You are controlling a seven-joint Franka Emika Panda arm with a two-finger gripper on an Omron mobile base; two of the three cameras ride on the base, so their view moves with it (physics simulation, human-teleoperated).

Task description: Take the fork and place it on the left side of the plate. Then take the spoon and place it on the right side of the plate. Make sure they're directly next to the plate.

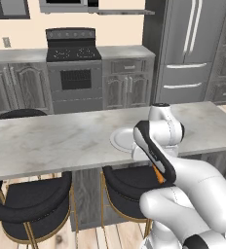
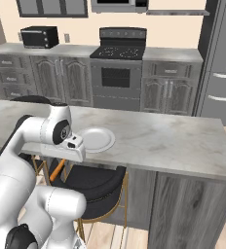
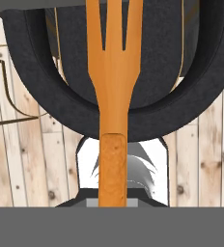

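The bright-orange fork (image 3: 113, 96) runs up the middle of the hand view, tines at the top, with my gripper (image 3: 113, 200) shut on its handle. It hangs in front of the counter edge, below the top and above a black stool seat. A short piece of the fork (image 1: 158, 174) shows beside my arm, and in the right base view the fork (image 2: 56, 170) slants down under my hand. The round white plate (image 1: 120, 138) lies on the marble counter near its front edge, and the plate (image 2: 96, 139) sits just beyond my hand. The spoon is hidden.
The marble counter (image 1: 51, 141) spans the scene. Black stools (image 1: 32, 199) with gold legs stand in front of it, one stool (image 3: 41, 91) directly under the fork. Wooden floor (image 3: 22, 164) lies below. Stove, cabinets and fridge line the back wall.
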